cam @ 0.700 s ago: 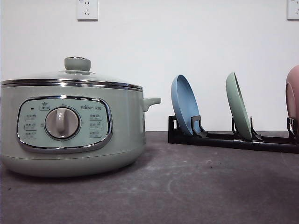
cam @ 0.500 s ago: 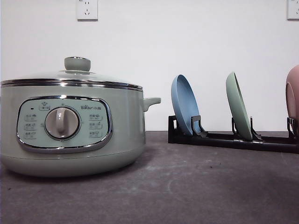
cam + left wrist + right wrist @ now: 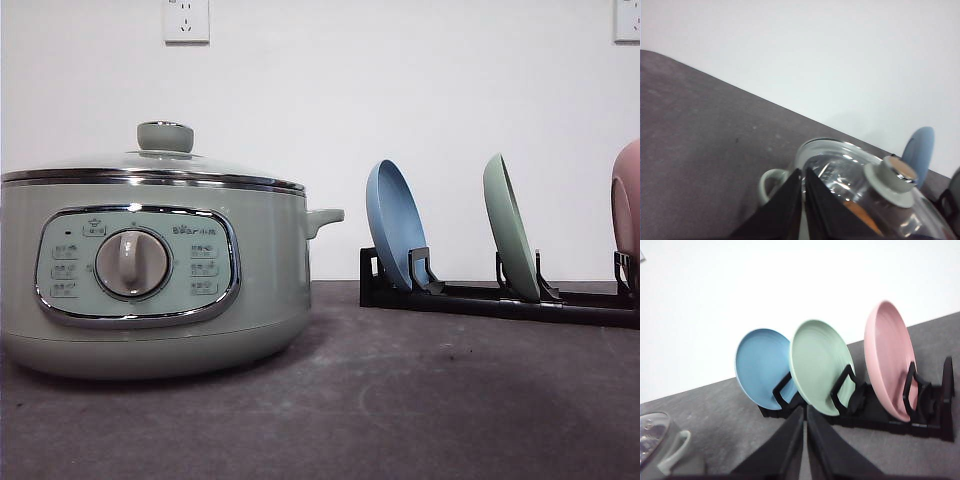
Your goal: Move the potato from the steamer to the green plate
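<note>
The steamer [image 3: 150,270] stands at the left of the table with its glass lid [image 3: 840,170] on and the green knob [image 3: 165,136] on top. Through the glass, an orange patch of the potato [image 3: 860,212] shows inside the pot. The green plate [image 3: 510,240] stands on edge in a black rack [image 3: 500,298], between a blue and a pink plate. My left gripper [image 3: 803,171] hangs shut in front of the steamer, short of it, holding nothing. My right gripper [image 3: 805,409] is shut and empty, in front of the green plate [image 3: 820,365] and short of the rack.
A blue plate [image 3: 395,235] and a pink plate [image 3: 628,210] flank the green one in the rack. The steamer's side handle [image 3: 325,217] sticks out toward the rack. Open grey tabletop [image 3: 430,400] lies in front of the steamer and rack. A white wall stands close behind.
</note>
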Controlling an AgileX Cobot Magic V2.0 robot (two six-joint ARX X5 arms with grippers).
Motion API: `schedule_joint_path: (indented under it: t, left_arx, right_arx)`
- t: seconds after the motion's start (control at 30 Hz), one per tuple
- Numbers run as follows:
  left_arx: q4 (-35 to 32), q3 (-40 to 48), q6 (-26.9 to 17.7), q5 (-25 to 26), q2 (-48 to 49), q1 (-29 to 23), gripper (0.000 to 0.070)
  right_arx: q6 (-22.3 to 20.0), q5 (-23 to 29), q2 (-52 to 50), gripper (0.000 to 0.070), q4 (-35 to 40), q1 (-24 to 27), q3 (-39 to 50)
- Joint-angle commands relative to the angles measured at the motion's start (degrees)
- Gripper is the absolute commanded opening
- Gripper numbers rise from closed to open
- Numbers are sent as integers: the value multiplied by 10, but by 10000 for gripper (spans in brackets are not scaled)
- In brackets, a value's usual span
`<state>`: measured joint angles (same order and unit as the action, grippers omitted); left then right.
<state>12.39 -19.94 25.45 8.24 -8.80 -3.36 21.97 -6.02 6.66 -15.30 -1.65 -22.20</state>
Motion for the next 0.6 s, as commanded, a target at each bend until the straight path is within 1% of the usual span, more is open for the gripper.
schedule_joint_path:
  t: [0.0, 0.17, 0.3, 0.57]
  left_arx:
    - [9, -37, -26, 11, -24, -1, 2]
    - [65, -128, -78, 62, -104, -1, 2]
    - [117, -200, -115, 115, -171, 0, 2]
    - [245, -327, -195, 211, -287, 1, 1]
  right_arx:
    - [-24, 0, 20, 0, -7, 0, -36]
    - [-74, -19, 92, 0, -68, 0, -133]
    - [-111, -48, 153, 0, -132, 0, -206]
    - [-195, -135, 272, 0, -266, 0, -332]
